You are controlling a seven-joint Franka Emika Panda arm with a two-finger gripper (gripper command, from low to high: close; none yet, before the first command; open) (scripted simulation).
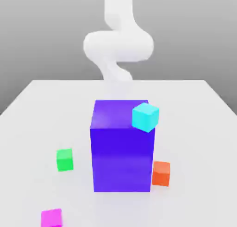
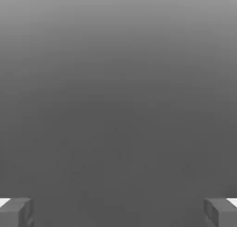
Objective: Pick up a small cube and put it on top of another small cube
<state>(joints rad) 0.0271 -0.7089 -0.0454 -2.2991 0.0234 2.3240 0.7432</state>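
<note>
Nearest to me in the exterior view is the magenta cube (image 1: 51,218), sitting at the near edge of the table (image 1: 199,129) toward the exterior view's left; its lower part is cut off by the frame, so I cannot see its full shape. Nothing touches it.

Farther in, I see the green cube (image 1: 65,159), on the table's surface to the exterior view's left of the big blue-violet block (image 1: 122,150), near it but apart. It sits well apart from the magenta cube.

On the other side of the block I note the orange-red cube (image 1: 161,173), just beside the block's lower corner; whether they touch I cannot tell, since the block's edge hides part of that cube's side.

The block stands upright near the table's middle. The cyan cube (image 1: 146,116) shows at its upper corner on the exterior view's right, tilted, overlapping the block's top edge. I cannot tell whether it rests on the block but it does not lie behind it.

Beyond the far edge, the white arm (image 1: 118,46) rises blurred and pale; its hand end is out of sight.

In the hand view, the jaws stand wide, fingertips (image 2: 16,212) at opposite margins, holding nothing, with plain grey surface between.
</note>
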